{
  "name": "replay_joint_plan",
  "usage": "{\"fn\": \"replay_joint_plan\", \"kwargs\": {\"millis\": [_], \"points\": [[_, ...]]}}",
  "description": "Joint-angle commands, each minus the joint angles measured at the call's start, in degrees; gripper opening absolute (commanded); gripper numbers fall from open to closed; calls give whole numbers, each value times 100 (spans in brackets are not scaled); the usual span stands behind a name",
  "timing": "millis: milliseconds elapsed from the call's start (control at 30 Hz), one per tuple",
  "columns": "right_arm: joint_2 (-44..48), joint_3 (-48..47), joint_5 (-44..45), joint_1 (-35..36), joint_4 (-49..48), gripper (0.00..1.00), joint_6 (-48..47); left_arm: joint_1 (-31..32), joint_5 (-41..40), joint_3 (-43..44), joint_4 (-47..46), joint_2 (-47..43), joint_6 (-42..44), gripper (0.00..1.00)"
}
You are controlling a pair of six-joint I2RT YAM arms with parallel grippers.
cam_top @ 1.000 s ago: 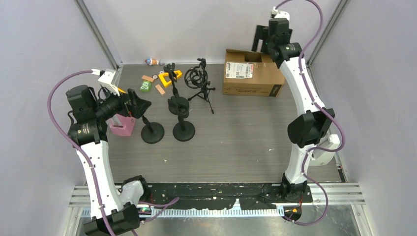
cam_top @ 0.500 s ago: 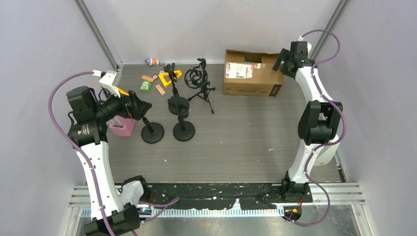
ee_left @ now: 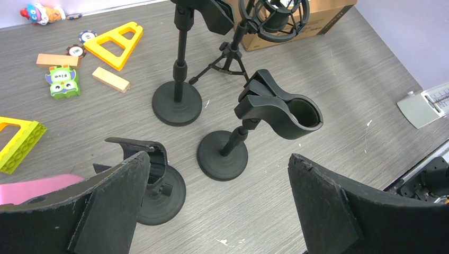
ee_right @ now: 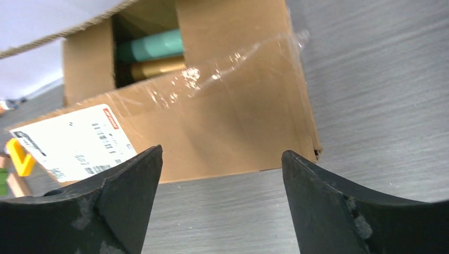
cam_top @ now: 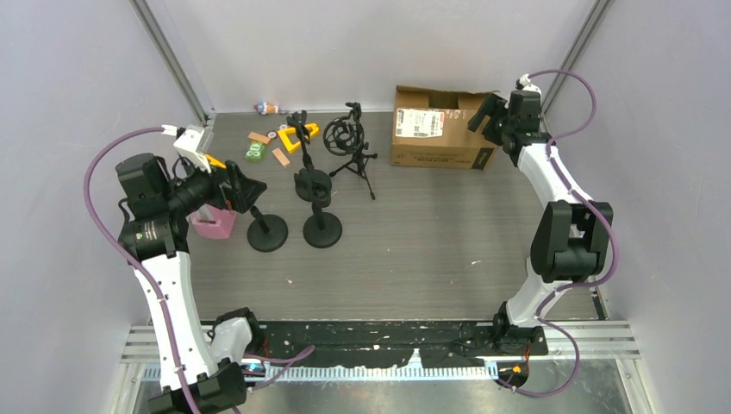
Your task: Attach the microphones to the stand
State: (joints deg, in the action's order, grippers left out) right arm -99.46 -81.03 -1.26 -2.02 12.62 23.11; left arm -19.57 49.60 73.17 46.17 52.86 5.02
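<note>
Count, top view: 3 round-base stands, namely stand 1 (cam_top: pixel 267 233), stand 2 (cam_top: pixel 322 230) and stand 3 (cam_top: pixel 312 183), grouped left of centre. 1 tripod (cam_top: pixel 352 153) with a ring mount stands just above them. 1 box (cam_top: pixel 441 129) sits at upper centre-right

Mics: 2 can be seen, in the right wrist view only. The mint mic (ee_right: pixel 151 46) lies above the gold mic (ee_right: pixel 158 67), both inside the box and seen through its open corner at upper left of the frame. Any others in there are hidden

Clutter, upper left of the top view: 1 yellow triangle (cam_top: pixel 302 136), 2 wood blocks (cam_top: pixel 259 137) (cam_top: pixel 280 157), 1 green block (cam_top: pixel 254 153), 1 small toy (cam_top: pixel 267 108). 1 pink piece (cam_top: pixel 213 224) sits at mid-left

Left claw (ee_left: pixel 217 161): fingers spread wide, nothing between them. In the top view it hangs just up-left of stand 1. In the left wrist view stand 1's clip (ee_left: pixel 140 153) shows just behind the left-hand finger (ee_left: pixel 106 206); cannot tell whether they touch. Stand 2's clip (ee_left: pixel 280 108) sits at frame centre, open and bare

Right claw (ee_right: pixel 221 156): fingers spread wide, holding nothing. In the top view it is at the box's upper right corner (cam_top: pixel 483 112). From the right wrist it faces the box's taped side, apart from it
</note>
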Motion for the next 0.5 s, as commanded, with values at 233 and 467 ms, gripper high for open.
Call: {"fn": "replay_joint_plan", "kwargs": {"millis": [233,467], "points": [[333,-213,709,20,-492,98,-208,-20,280,37,-14,-75,-27,99],[-107,-644,568,-226,-820,95,-529,-16,279,-21,22,-78,16,99]]}}
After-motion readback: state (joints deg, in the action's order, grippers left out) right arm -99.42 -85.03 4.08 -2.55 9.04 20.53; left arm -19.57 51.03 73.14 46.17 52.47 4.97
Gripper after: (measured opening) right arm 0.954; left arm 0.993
